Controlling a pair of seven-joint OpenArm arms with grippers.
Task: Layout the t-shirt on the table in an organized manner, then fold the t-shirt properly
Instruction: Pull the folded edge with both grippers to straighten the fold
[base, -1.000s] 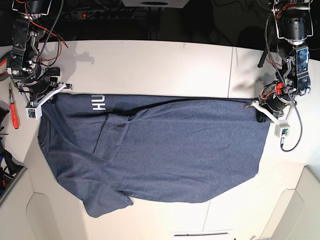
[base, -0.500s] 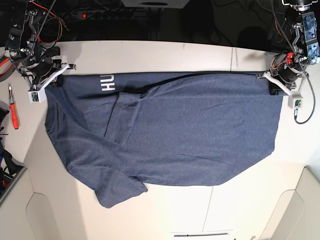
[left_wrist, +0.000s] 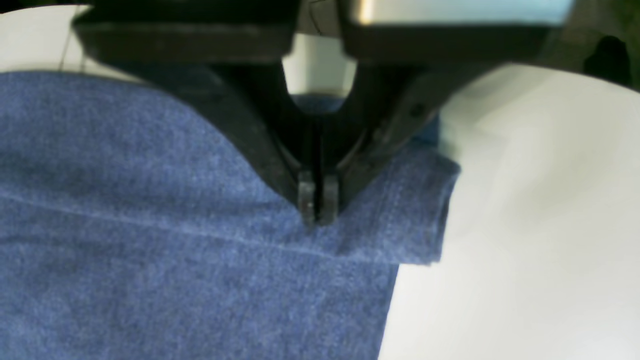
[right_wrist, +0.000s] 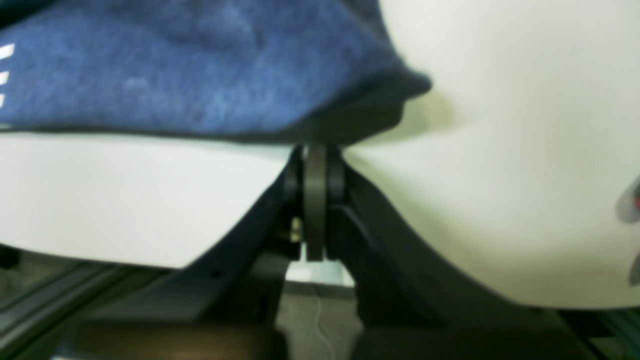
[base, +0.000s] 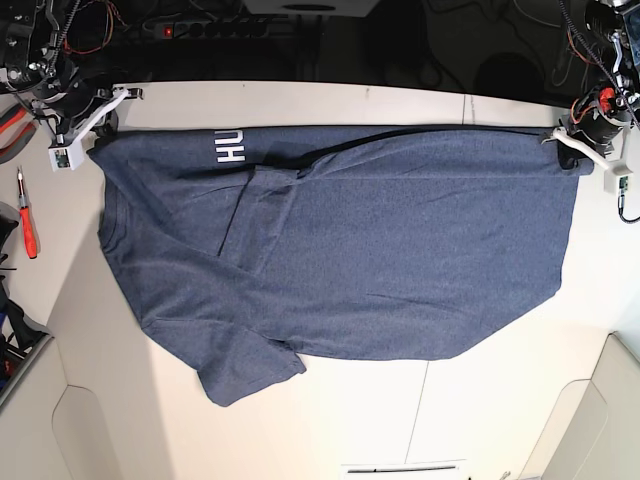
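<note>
Table: the pale tabletop (base: 500, 430) lies under the cloth, a thin dark seam running across it.
T-shirt: the navy t-shirt (base: 400, 260) lies across the table, its far edge folded over, white letters showing near the right gripper's side.
Left gripper: the left gripper (left_wrist: 318, 220) has its jaws pinching the t-shirt near a far corner.
Right gripper: the right gripper (right_wrist: 315, 150) has its jaws pressed together at the t-shirt's other far corner; whether they grip cloth, I cannot tell.
Screwdriver: a red-handled screwdriver (base: 27, 225) lies near the t-shirt.

Base view: set high, bench (base: 500, 430) looked down on, both arms taken in at the far corners. Left wrist view: close, aimed past the fingers (left_wrist: 318, 200) at cloth (left_wrist: 150, 280). Right wrist view: close too, bench edge included. Cloth shared by all three.
</note>
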